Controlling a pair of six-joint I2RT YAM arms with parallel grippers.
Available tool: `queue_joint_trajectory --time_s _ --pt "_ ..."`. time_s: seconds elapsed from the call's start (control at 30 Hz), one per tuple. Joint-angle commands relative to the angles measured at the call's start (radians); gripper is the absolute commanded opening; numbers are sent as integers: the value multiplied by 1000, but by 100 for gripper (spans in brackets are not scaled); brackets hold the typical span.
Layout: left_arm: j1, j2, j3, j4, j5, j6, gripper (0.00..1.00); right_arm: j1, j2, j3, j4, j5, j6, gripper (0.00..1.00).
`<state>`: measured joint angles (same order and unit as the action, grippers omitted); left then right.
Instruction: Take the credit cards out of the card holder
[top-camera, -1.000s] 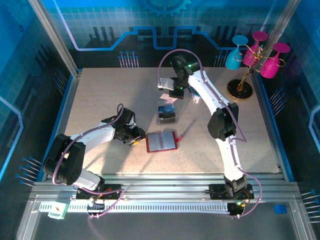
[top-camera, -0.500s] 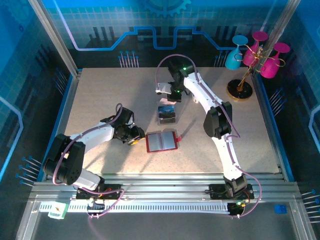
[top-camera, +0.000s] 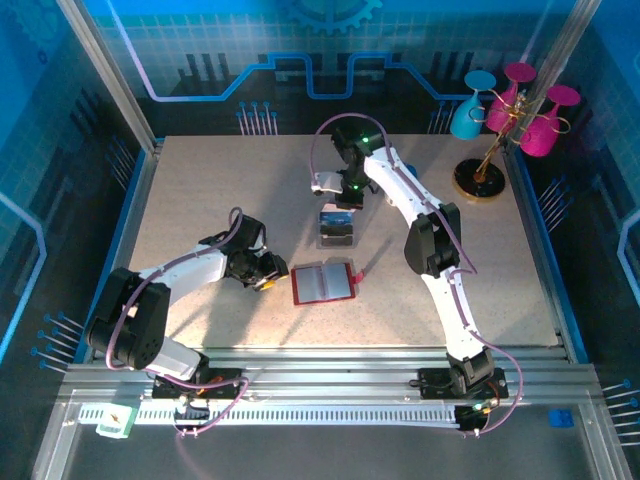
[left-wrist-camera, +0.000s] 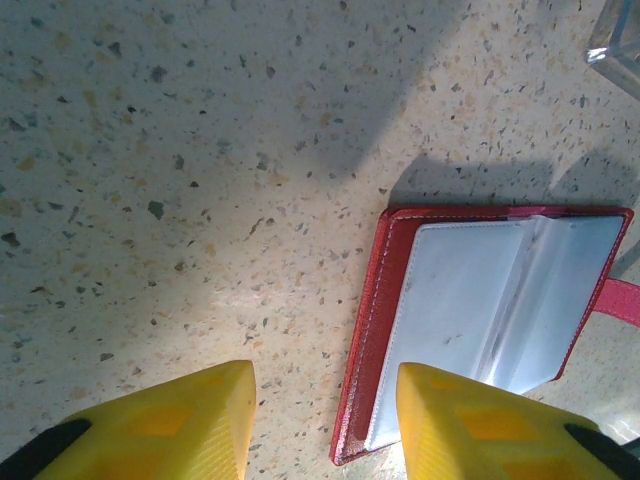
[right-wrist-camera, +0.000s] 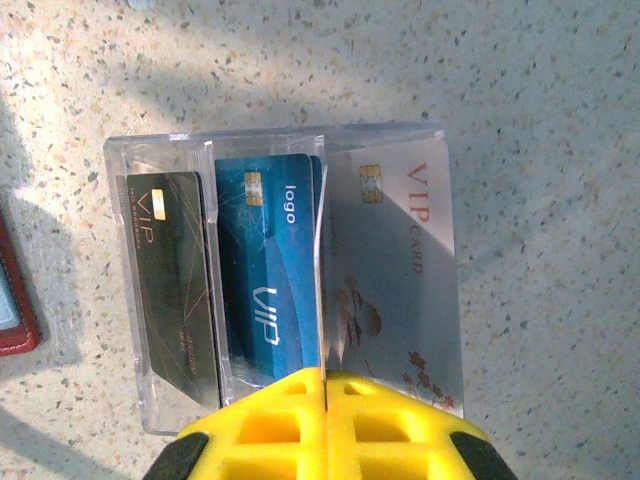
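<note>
Right wrist: R gripper (right-wrist-camera: 325, 380) shut above tray (right-wrist-camera: 270, 138)

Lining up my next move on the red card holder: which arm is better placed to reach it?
Left. The left claw stands open right by the card holder's edge; the right claw is shut over the clear tray of cards, farther off.

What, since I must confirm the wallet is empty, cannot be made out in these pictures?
- Left wrist: the card holder's near edge sits behind the left end effector; glare whitens its pockets, so contents unclear.
- Right wrist: the near ends of the cards in the clear tray hide behind the shut right end effector.
- Top external: card print too small.
</note>
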<state>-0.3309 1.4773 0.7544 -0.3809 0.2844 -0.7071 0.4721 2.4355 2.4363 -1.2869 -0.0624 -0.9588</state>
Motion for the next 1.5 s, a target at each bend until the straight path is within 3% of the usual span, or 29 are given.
queue_joint_trajectory --time_s 0.0,0.1,0.23,0.57,0.7,0.9,1.07,1.1,1.13,1.23,1.3,1.47 --pt "12 2 -14 -22 13 7 42 -1 7 16 -88 28 22 0" --pt "12 0 -14 -21 13 5 42 0 2 8 -81 39 31 1" --pt "12 -3 -12 -22 13 4 42 -1 -10 2 -11 79 66 22" --pt "12 5 8 -24 -2 8 43 -10 -126 -137 154 148 139 30" --pt "15 11 31 -34 -24 18 49 -16 -190 -234 217 162 171 34" --pt "22 9 93 -88 -98 73 66 -26 -334 -454 354 157 245 45" --pt "39 8 130 -105 -141 114 87 -38 -469 -666 471 170 306 74" --pt "43 10 137 -108 -148 122 87 -43 -492 -702 491 171 321 82" --pt "48 12 142 -111 -156 130 88 -51 -520 -740 512 169 341 100" --pt "65 20 162 -118 -190 158 91 -76 -597 -858 574 171 394 100" --pt "75 22 173 -120 -218 177 99 -92 -649 -938 628 178 425 100" --pt "84 17 177 -78 -298 223 99 -132 -779 -1168 811 214 522 100"
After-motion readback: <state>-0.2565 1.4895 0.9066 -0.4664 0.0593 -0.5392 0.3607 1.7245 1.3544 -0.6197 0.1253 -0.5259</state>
